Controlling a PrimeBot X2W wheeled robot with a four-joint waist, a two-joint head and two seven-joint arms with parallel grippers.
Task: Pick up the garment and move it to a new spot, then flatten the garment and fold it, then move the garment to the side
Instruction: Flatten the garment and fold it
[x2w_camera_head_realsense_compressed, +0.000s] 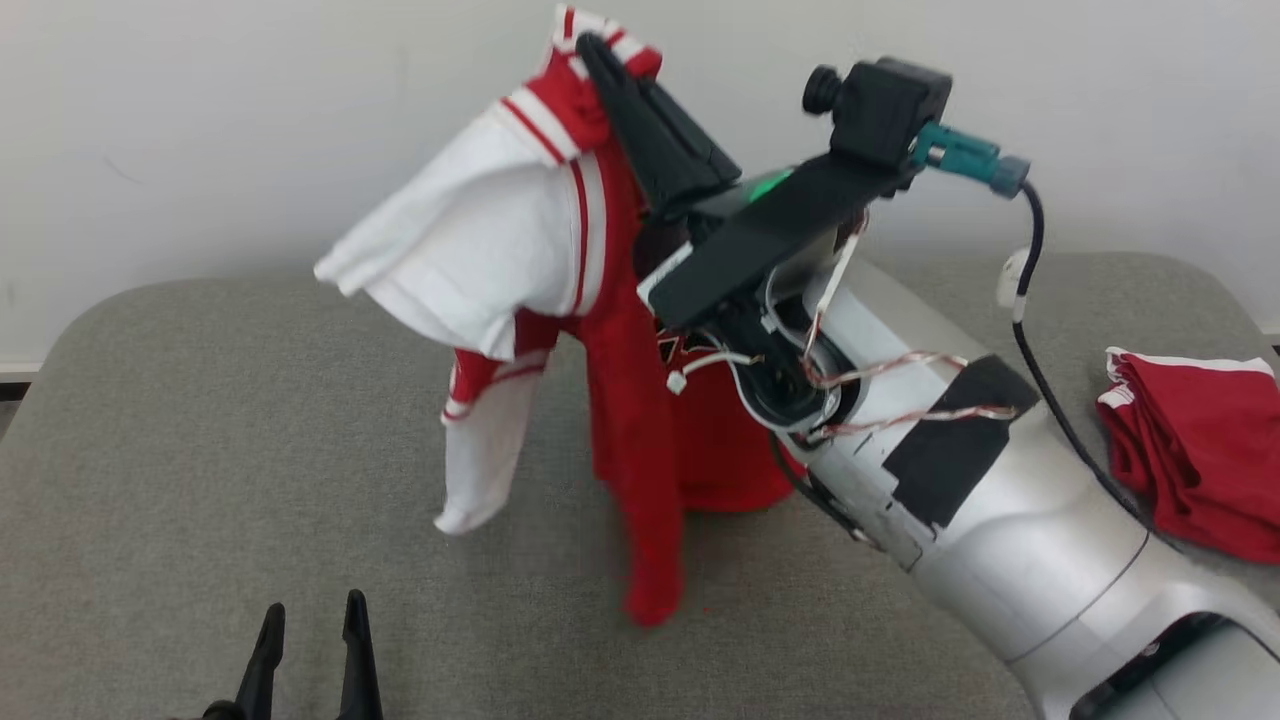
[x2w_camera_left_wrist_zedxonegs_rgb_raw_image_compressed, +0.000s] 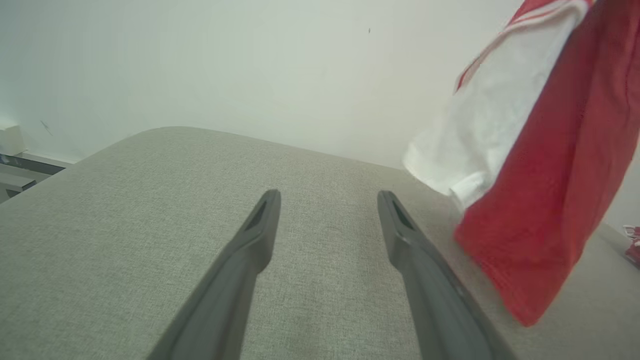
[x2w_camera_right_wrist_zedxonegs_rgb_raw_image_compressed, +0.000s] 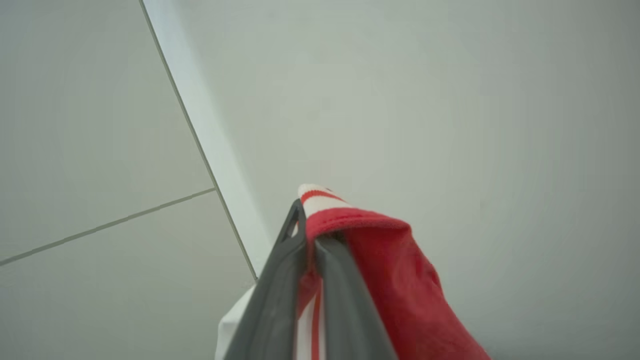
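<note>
Right gripper (x2w_camera_head_realsense_compressed: 595, 50) clenched on the red-and-white striped rib trim at the top of the garment (x2w_camera_head_realsense_compressed: 620, 330); the wrist view shows the trim pinched between both fingers, a stub of it poking past the tips. The garment hangs off that one pinch high over the middle of the grey fabric-covered worktop (x2w_camera_head_realsense_compressed: 200, 450), red body in a long drape, white sleeve (x2w_camera_head_realsense_compressed: 470, 240) flaring to the robot's left, second sleeve (x2w_camera_head_realsense_compressed: 480, 450) dangling lower. Can't tell if the lowest red tail is touching the surface or just clear of it. Left gripper (x2w_camera_head_realsense_compressed: 310, 650) released, fingers spread, nothing in it, low over the near left of the worktop. Handling guess: light, soft, totally limp knit, it will swing and bunch and won't hold shape; not fragile. The rib trim is thicker than the body cloth, so a decent pinch spot, though a single-point hold lets everything twist. For flattening, best takes are probably a shoulder seam or hem corner with the free gripper. Room: wide open surface left and front, rounded corner far left, wall (x2w_camera_head_realsense_compressed: 200, 120) close behind. On the right a second red folded garment (x2w_camera_head_realsense_compressed: 1200, 450) sits near the edge and the right forearm (x2w_camera_head_realsense_compressed: 1000, 520) crosses that side, so less space there
</note>
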